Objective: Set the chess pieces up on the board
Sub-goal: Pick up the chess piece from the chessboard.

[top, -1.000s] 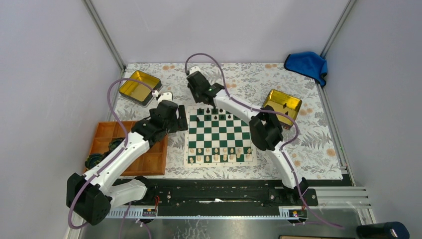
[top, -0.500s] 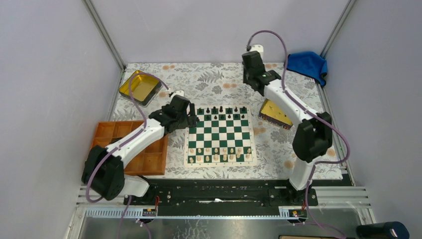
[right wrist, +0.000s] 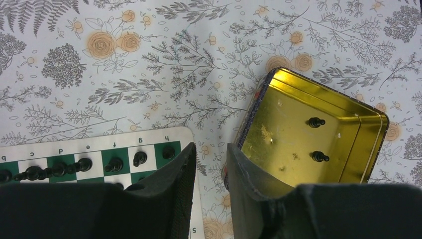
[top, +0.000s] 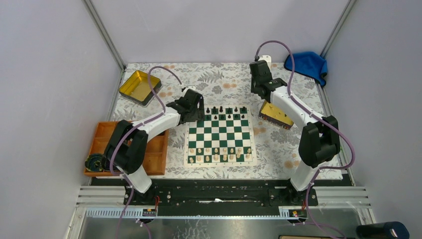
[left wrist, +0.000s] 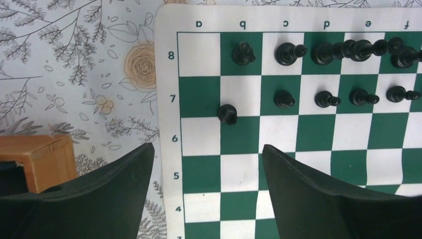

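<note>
The left gripper (left wrist: 208,147) hangs wide open, empty, over the board (left wrist: 318,132) at its a-b files, where a careless sweep could topple the off-centre pawn (left wrist: 228,114); chess pieces (left wrist: 284,98) line the board's far rows; the right gripper (right wrist: 210,147), part-open and empty, hovers beside the gold tin (right wrist: 278,134) off the board's right, two more pieces (right wrist: 316,122) inside.

Grey walls (top: 214,30), floral tablecloth (top: 224,79)
</note>
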You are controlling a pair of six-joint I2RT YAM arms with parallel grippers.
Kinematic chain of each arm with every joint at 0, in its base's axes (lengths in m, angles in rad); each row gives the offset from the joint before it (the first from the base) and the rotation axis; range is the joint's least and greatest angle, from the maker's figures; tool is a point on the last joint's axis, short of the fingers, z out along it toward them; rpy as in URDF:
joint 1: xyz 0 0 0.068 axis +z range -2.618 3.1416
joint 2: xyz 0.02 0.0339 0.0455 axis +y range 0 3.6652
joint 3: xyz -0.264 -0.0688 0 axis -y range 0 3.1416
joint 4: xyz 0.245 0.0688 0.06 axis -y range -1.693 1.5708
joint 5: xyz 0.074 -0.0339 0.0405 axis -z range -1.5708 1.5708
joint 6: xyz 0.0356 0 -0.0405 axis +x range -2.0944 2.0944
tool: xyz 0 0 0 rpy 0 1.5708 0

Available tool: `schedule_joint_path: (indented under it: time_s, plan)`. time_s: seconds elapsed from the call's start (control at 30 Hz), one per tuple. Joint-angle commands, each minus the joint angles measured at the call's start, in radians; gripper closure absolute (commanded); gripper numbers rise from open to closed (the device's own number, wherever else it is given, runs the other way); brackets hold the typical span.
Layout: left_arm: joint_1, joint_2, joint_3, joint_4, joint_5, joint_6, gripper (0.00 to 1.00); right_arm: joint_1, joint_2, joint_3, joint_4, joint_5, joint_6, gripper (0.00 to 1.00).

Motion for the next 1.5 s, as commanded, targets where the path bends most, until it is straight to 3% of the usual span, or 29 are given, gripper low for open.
schedule_joint_path:
  time_s: [0.0,0.53,1.03,1.47]
  plan:
    - [-0.007,0.062,0.057,0.078,-0.025,0.018,0.16,-0.014,-0.065,0.004,0.044,-0.004,-0.003,0.64]
    - [-0.007,0.201,0.167,0.061,-0.006,0.037,0.46,-0.040,-0.039,0.003,0.052,-0.031,-0.001,0.64]
    - [-0.007,0.213,0.142,0.049,0.009,0.024,0.59,-0.043,-0.007,0.026,0.043,-0.049,0.007,0.64]
    - [-0.007,0.234,0.145,0.039,0.028,0.019,0.63,-0.047,-0.001,0.027,0.042,-0.049,0.004,0.64]
